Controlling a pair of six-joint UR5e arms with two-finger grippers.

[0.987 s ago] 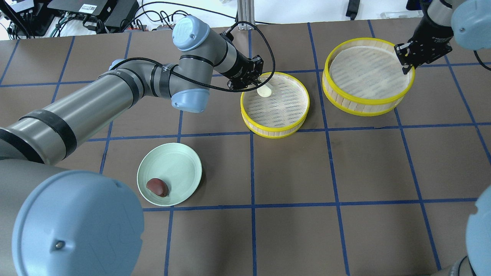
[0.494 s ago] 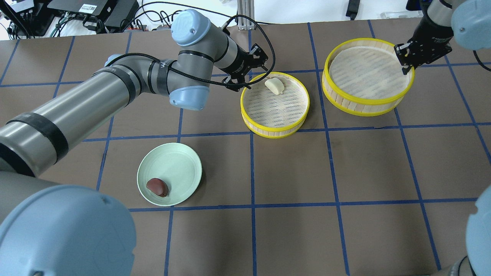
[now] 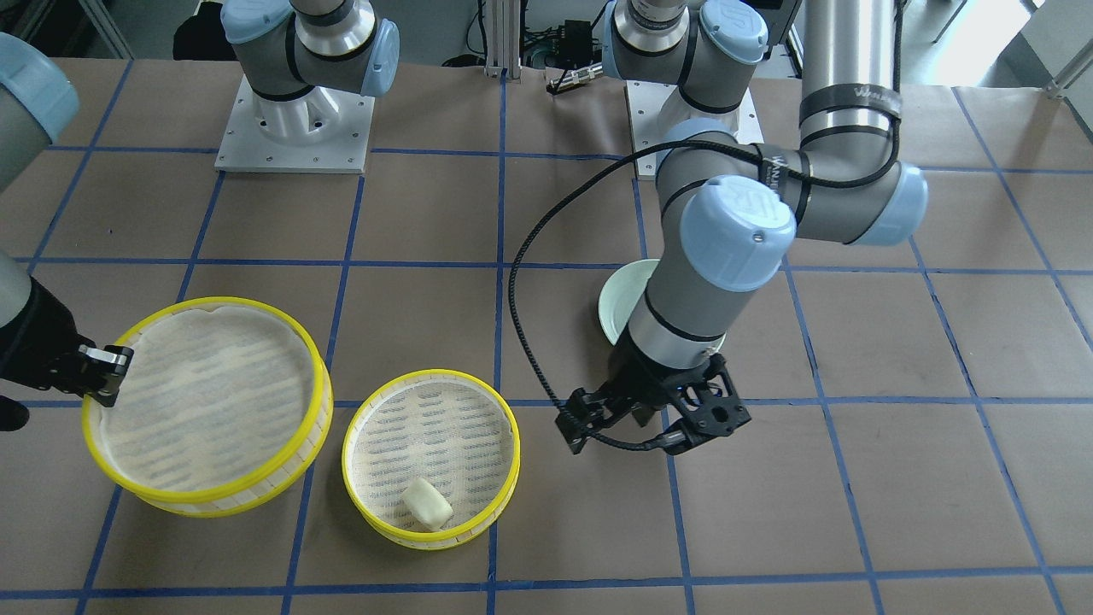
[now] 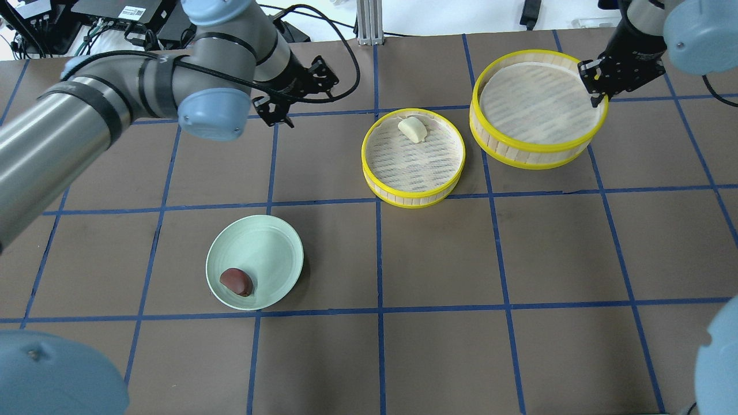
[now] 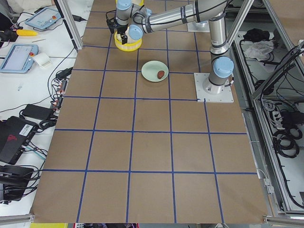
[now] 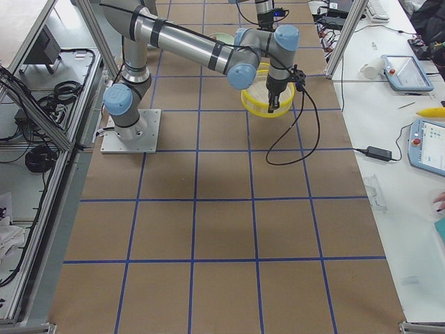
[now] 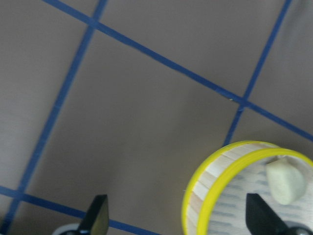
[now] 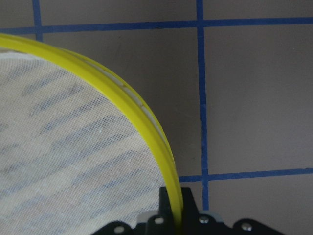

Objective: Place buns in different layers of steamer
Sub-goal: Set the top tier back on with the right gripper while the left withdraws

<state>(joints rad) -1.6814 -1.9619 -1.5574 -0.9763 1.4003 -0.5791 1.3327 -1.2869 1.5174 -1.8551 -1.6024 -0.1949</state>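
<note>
The cream-white bun (image 4: pixel 413 129) lies in the smaller yellow-rimmed steamer tray (image 4: pixel 415 164), also in the front view (image 3: pixel 428 506) and the left wrist view (image 7: pixel 282 182). My left gripper (image 4: pixel 297 95) is open and empty, left of that tray above the table; its fingertips (image 7: pixel 98 218) stand wide apart. The dark reddish-brown bun (image 4: pixel 236 282) lies on the pale green plate (image 4: pixel 271 248). My right gripper (image 4: pixel 597 95) is shut on the right rim of the larger steamer tray (image 4: pixel 533 109), as the right wrist view (image 8: pixel 178 205) shows.
The table is brown paper with blue tape lines. In the front view my left arm hides most of the green plate (image 3: pixel 616 299). The two arm bases (image 3: pixel 295 128) stand at the robot's side. Cables and electronics (image 4: pixel 132 17) lie beyond the far edge.
My left gripper let go of the white bun in the smaller tray and drew back to the left. My right gripper shifted the larger tray a little left, toward the smaller one.
</note>
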